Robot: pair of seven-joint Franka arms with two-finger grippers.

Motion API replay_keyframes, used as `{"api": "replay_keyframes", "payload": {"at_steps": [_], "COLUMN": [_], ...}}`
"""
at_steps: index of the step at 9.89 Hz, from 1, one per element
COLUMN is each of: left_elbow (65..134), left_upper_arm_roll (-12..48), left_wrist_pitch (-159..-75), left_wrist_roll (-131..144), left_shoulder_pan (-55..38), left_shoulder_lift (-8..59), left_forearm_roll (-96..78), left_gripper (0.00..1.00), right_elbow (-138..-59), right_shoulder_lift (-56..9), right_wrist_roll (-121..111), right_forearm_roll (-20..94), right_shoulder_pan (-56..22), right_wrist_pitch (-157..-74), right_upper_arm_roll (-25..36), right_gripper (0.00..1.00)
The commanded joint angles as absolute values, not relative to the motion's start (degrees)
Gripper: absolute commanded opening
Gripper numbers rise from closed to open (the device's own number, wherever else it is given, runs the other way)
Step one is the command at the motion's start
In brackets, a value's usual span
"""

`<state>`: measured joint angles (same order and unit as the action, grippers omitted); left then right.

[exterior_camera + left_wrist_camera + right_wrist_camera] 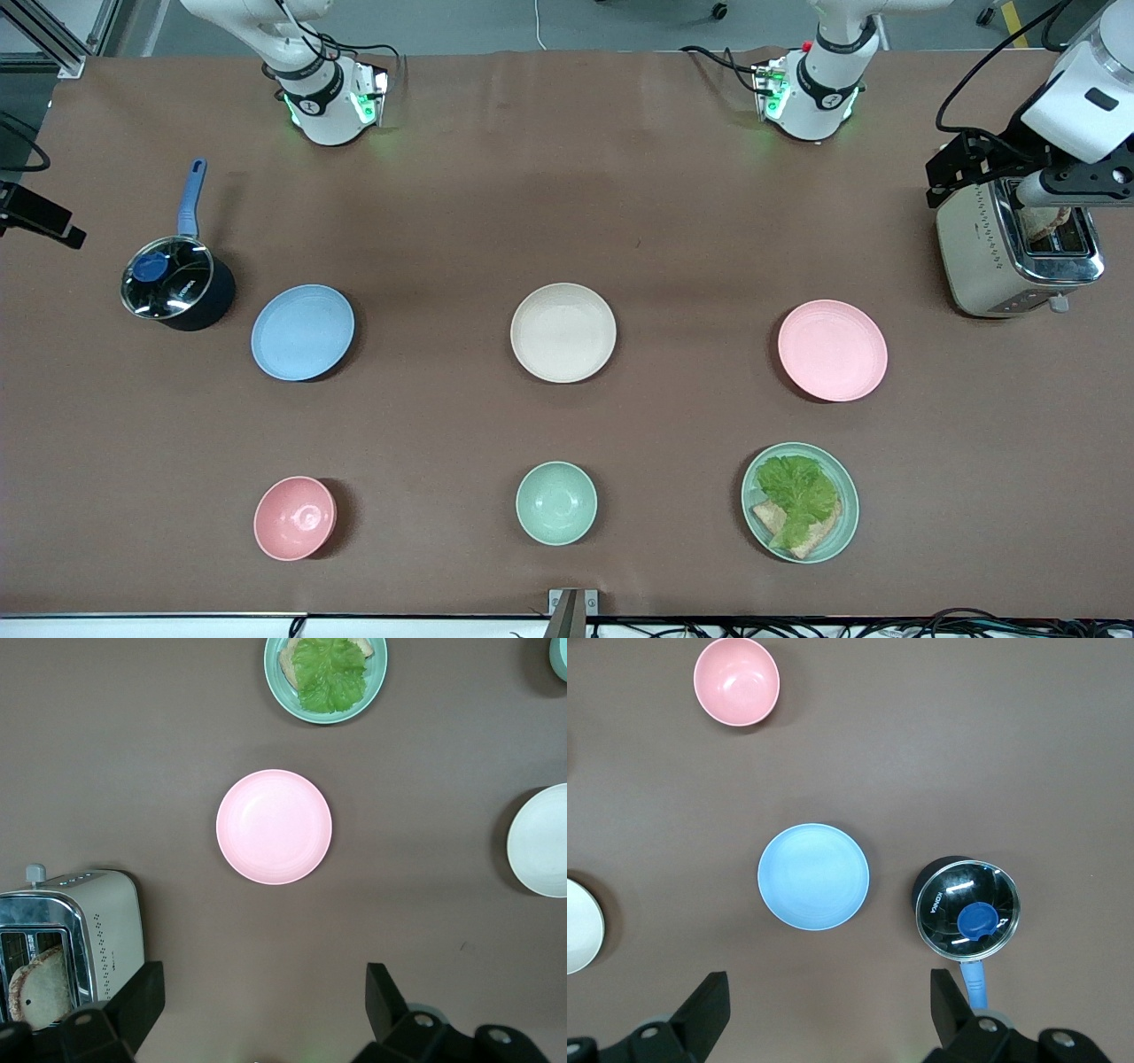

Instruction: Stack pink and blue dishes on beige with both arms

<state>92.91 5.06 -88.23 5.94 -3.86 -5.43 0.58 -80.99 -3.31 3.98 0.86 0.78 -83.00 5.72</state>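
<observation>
Pastel dishes are sitting untouched on the brown table [567, 177], with the beige plate [563, 332] lying at the centre as the landmark. Nearest the front camera, a pink bowl [295, 517], a mint-green bowl [556, 502] and a green plate of lettuce and bread [800, 501] are lining up nearer than the beige plate. Level with it, the blue plate [303, 331] is lying toward the right arm's end, just beside a lidded saucepan [175, 285]; the pink plate [833, 350] is lying toward the left arm's end, with a toaster [1010, 248] farther along.

The left gripper [261, 1014] is hanging high over the pink plate and the right gripper [828, 1014] over the blue plate, both with fingers spread wide and holding nothing.

Risks are looking plain: thin, flat rims may be slipping from the fingers, the right gripper may be knocking the saucepan, and both arms may be colliding over the beige plate if arriving together.
</observation>
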Motion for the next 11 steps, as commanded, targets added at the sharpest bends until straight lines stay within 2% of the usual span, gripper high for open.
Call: {"api": "replay_keyframes", "payload": {"at_steps": [1,4,6,7,9,11], "left_elbow": [92.7,91.2,91.6,93.3,100.0,102.6], "left_upper_arm_roll": [4.7,4.0,4.0,4.0,4.0,4.0], "left_wrist_pitch": [-87.3,-87.3,-88.8,-91.9,-104.0,-112.6], "left_wrist_roll": [4.9,1.8,-3.1,-5.3,-10.0,-15.0], "left_shoulder_pan": [-3.9,-1.8,2.3,3.9,5.9,6.3], "left_shoulder_lift": [-3.9,-1.7,2.7,5.2,10.3,16.1], "left_forearm_roll": [1.1,0.9,-0.1,-0.2,-2.7,-2.7], "left_gripper": [1.0,1.0,1.0,1.0,1.0,1.0], "right_elbow": [-82.7,-82.7,-82.7,-82.3,-83.4,-90.2], "right_shoulder_lift": [-1.8,-1.8,-1.8,-1.8,-2.6,-5.7], "right_wrist_roll": [4.0,4.0,3.9,3.8,1.9,-1.8], "right_forearm_roll": [-0.3,-0.3,-0.3,0.3,1.0,7.6], "right_shoulder_pan": [1.2,1.2,1.3,1.5,1.6,3.6], "right_wrist_pitch": [-83.2,-83.1,-82.9,-82.8,-82.4,-88.8], "right_upper_arm_roll": [5.3,5.3,5.3,5.3,5.1,5.2], "right_gripper": [1.0,1.0,1.0,1.0,1.0,1.0]}}
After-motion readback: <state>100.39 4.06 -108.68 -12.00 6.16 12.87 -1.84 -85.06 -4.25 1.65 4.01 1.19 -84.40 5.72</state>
